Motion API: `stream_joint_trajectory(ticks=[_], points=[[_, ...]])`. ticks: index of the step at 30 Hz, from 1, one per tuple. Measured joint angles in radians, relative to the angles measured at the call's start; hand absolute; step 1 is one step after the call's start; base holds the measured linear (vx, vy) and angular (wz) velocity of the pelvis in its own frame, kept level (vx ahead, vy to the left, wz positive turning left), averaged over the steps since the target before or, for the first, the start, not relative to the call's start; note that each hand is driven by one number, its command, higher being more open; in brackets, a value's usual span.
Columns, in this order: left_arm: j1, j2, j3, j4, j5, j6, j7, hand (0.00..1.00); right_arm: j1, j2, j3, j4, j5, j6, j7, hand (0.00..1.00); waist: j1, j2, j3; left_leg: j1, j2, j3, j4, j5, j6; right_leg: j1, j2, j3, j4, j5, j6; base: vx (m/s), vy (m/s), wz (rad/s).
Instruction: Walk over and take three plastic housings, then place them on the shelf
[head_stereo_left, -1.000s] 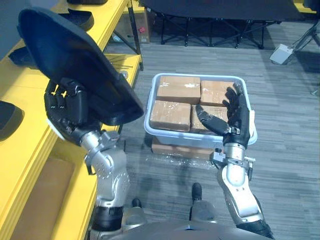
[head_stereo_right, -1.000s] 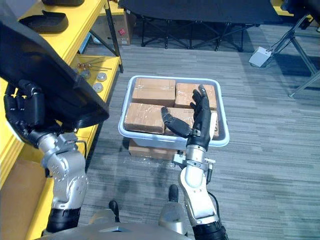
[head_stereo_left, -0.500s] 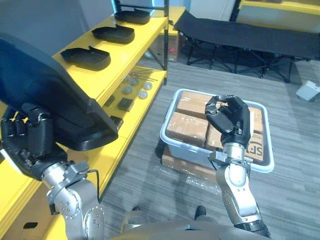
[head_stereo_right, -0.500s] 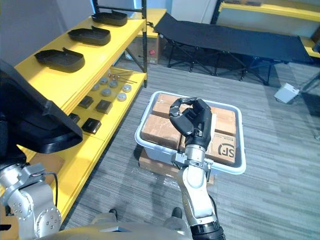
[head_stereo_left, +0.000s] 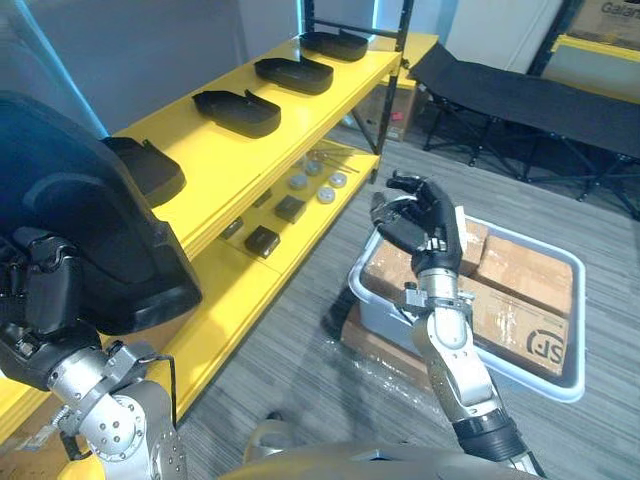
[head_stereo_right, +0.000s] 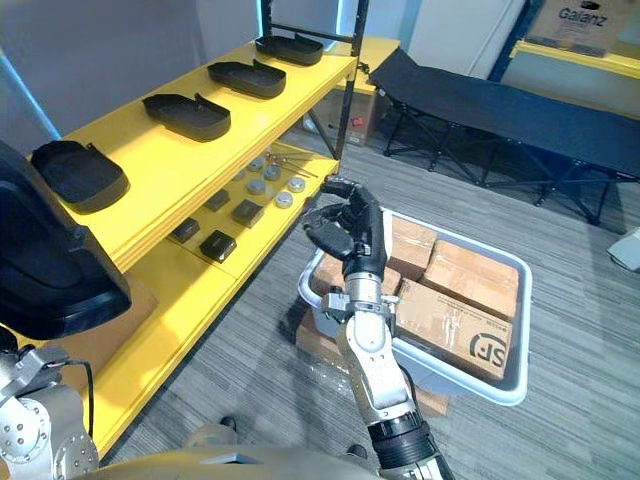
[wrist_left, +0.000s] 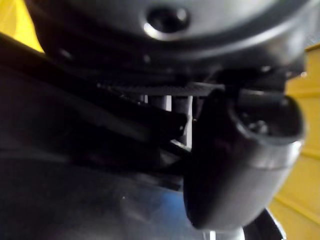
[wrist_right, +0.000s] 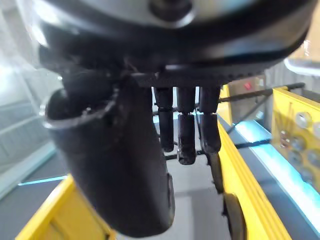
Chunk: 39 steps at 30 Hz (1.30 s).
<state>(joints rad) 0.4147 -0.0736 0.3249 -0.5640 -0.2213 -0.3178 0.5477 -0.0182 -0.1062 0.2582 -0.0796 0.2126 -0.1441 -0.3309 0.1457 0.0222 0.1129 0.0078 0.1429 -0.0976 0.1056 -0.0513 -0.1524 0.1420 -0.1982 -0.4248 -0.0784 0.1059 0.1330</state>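
Lower left, the left hand (head_stereo_left: 48, 312) clamps its fingers round a large black moulded plastic housing (head_stereo_left: 85, 225); centre, the right hand (head_stereo_left: 428, 218) has its fingers curled, empty

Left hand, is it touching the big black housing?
Touching. Left eye view shows the left hand curled round the black housing at its lower edge.

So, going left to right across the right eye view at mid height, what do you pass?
Large black housing gripped by the left hand → small black blocks on the lower shelf → right hand → grey bin of cardboard boxes.
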Motion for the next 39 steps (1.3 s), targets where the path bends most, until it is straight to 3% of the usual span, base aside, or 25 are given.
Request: stream_joint_trajectory(ticks=[4, 5, 12, 18, 21, 25, 31, 33, 34, 35, 39], points=[[0.026, -0.009, 0.039, 0.000, 0.046, 0.002, 0.008, 0.00, 0.000, -0.011, 0.032, 0.058, 0.013, 0.026, 0.057, 1.00, 0.023, 0.001, -0.001, -0.007, -0.013, -0.039, 0.001, -0.004, 0.005, 0.022, -0.006, -0.040, 0.000, -0.012, 0.008, 0.02, 0.014, 0.28], [0.030, -0.011, 0.055, 0.000, 0.081, 0.002, 0.007, 0.00, -0.003, -0.014, 0.040, 0.072, 0.021, 0.031, 0.072, 1.00, 0.042, 0.001, -0.001, -0.011, -0.017, -0.049, 0.008, -0.006, 0.005, 0.028, -0.008, -0.051, 0.000, -0.015, 0.010, 0.02, 0.025, 0.28], [0.067, -0.013, 0.082, 0.000, 0.158, 0.003, -0.022, 0.00, -0.083, -0.015, 0.114, 0.122, 0.039, 0.036, 0.155, 1.00, 0.076, -0.004, -0.006, -0.036, -0.030, -0.094, 0.039, -0.021, 0.007, 0.046, -0.010, -0.094, 0.000, -0.024, 0.009, 0.01, 0.021, 0.19], [0.070, -0.010, 0.083, 0.000, 0.152, 0.003, -0.071, 0.00, -0.094, -0.017, 0.165, 0.142, 0.031, 0.036, 0.224, 1.00, 0.104, -0.027, -0.020, -0.068, -0.041, -0.149, 0.071, -0.039, 0.001, 0.049, -0.011, -0.131, 0.035, -0.058, 0.009, 0.02, 0.011, 0.24], [0.065, -0.005, 0.068, 0.000, 0.151, 0.003, -0.100, 0.00, -0.096, -0.037, 0.163, 0.147, 0.031, 0.036, 0.233, 1.00, 0.093, -0.036, -0.022, -0.094, -0.053, -0.208, 0.085, -0.039, 0.005, 0.043, -0.011, -0.120, 0.087, -0.113, 0.013, 0.04, -0.012, 0.55], [0.063, 0.000, 0.014, 0.000, 0.145, 0.003, -0.151, 0.00, -0.074, -0.074, 0.089, 0.142, 0.034, 0.035, 0.207, 1.00, 0.085, -0.053, -0.025, -0.127, -0.075, -0.323, 0.075, -0.011, -0.017, 0.031, -0.011, -0.122, 0.200, -0.213, 0.018, 0.04, -0.066, 0.88], [0.098, 0.000, -0.003, 0.000, 0.110, 0.003, -0.202, 0.00, -0.023, -0.075, -0.019, 0.141, 0.047, -0.006, 0.171, 1.00, 0.089, -0.019, -0.001, -0.144, -0.093, -0.428, 0.009, 0.078, -0.019, 0.049, -0.017, -0.193, 0.301, -0.309, 0.017, 0.01, -0.110, 0.81], [0.110, 0.000, -0.023, 0.000, 0.098, 0.003, -0.236, 0.00, 0.008, -0.071, -0.045, 0.130, 0.046, -0.015, 0.166, 1.00, 0.066, -0.011, 0.013, -0.165, -0.106, -0.328, -0.012, 0.142, 0.036, 0.077, -0.024, -0.271, 0.305, -0.322, 0.005, -0.07, -0.075, 1.24], [0.107, 0.000, -0.038, 0.000, 0.067, -0.002, -0.275, 0.00, 0.033, -0.069, -0.064, 0.106, 0.032, -0.016, 0.160, 1.00, 0.050, -0.007, 0.028, -0.180, -0.097, -0.206, -0.030, 0.167, 0.124, 0.091, -0.024, -0.321, 0.306, -0.318, 0.010, -0.16, 0.027, 1.40], [0.109, 0.001, -0.060, 0.000, 0.022, -0.010, -0.320, 0.00, 0.057, -0.067, -0.075, 0.081, 0.025, -0.019, 0.147, 1.00, 0.036, 0.009, 0.050, -0.210, -0.050, -0.062, -0.016, 0.180, 0.180, 0.111, -0.018, -0.345, 0.307, -0.316, 0.012, -0.16, 0.058, 1.29], [0.157, 0.003, -0.136, 0.001, -0.022, -0.020, -0.338, 0.00, 0.090, -0.074, -0.080, 0.067, 0.031, -0.041, 0.154, 1.00, 0.019, 0.027, 0.065, -0.213, -0.019, 0.097, -0.006, 0.177, 0.143, 0.114, -0.029, -0.325, 0.317, -0.342, 0.016, -0.10, 0.085, 0.41]])
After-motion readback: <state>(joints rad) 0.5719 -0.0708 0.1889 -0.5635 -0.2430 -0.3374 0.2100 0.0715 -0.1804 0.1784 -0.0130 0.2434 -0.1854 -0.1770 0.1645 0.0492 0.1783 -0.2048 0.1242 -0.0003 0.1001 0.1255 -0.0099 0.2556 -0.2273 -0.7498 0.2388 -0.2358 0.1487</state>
